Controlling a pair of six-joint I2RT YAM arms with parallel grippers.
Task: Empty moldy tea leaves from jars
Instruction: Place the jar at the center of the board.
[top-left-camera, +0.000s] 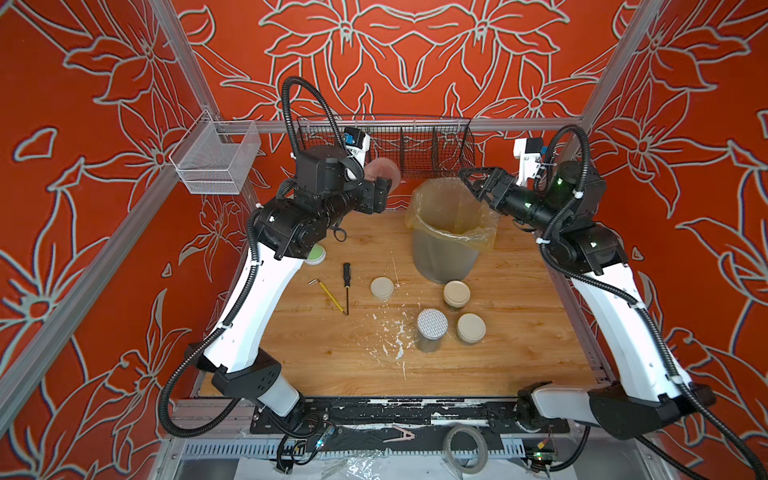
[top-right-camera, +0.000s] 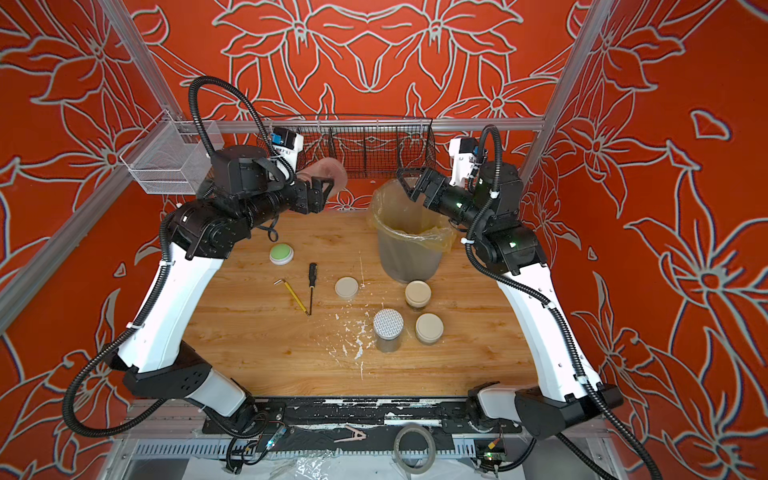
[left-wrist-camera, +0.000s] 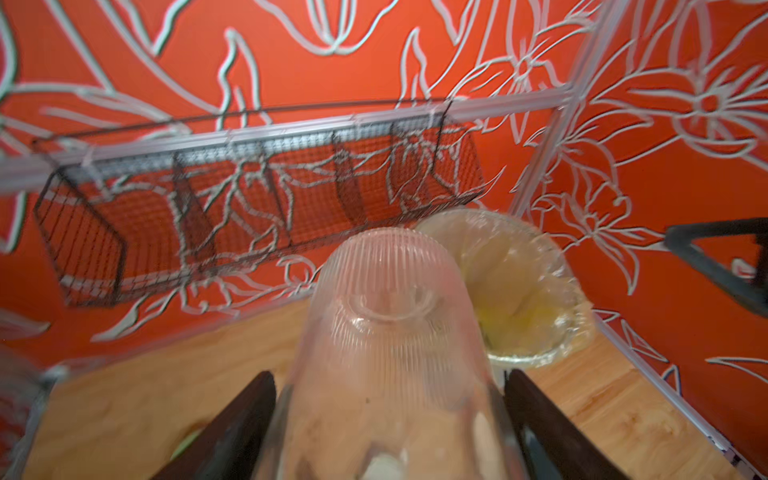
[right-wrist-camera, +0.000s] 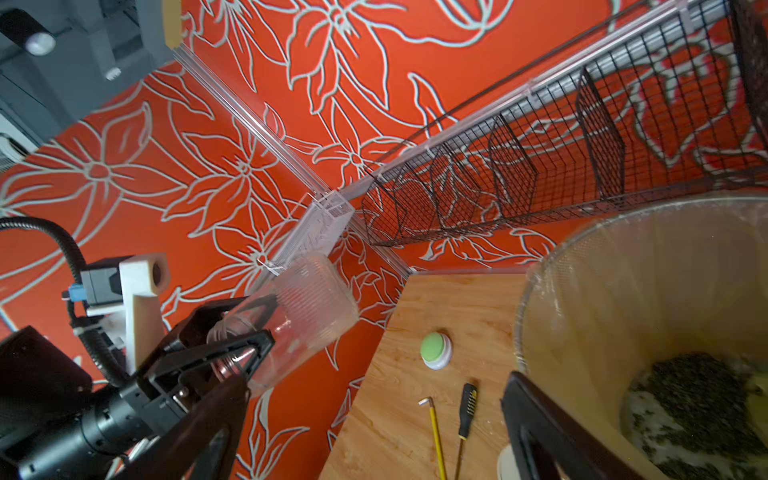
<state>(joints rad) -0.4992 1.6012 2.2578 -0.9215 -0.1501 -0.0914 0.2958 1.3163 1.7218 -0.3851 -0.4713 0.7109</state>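
Jars (top-left-camera: 432, 326) on wooden table (top-left-camera: 519, 332), red floral walls (top-left-camera: 415, 41)

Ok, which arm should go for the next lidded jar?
Right. The right gripper hangs open and empty over the bin, nearer the three lidded jars. The left gripper is shut on the empty jar, held in the air.

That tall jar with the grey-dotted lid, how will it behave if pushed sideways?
The dotted-lid jar stands tall and narrow, so a high push would probably tip it. Its round glass wall is likely slippery and breakable, and it may roll once down.
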